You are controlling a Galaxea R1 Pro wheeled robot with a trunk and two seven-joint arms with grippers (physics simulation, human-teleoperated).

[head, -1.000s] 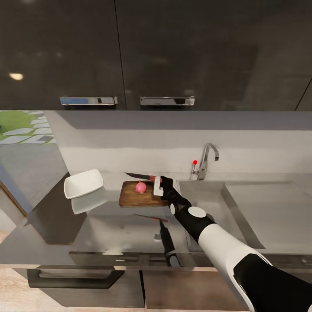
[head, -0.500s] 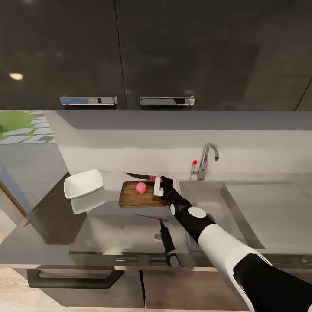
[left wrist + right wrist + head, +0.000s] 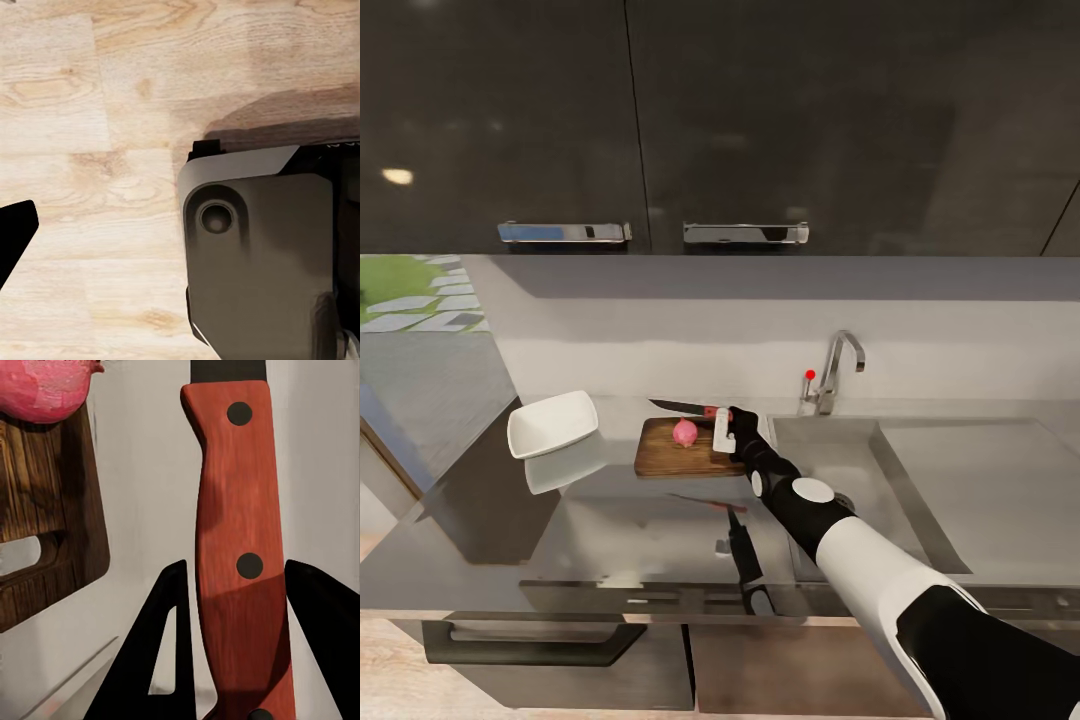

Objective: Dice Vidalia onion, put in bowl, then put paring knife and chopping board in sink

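R gripper w/ black fingers closed on the red-handled paring knife, which is held above grey desk by dark wooden chopping board carrying pink onion: bring knife to onion, then cut.

The onion lay on the chopping board, the bowl left of it, the sink right.

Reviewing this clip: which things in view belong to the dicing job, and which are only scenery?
Job: onion on the chopping board; paring knife, its red handle between the right hand fingers; bowl; sink; countertop.

Scenery: tap, upper cabinets, wooden floor.
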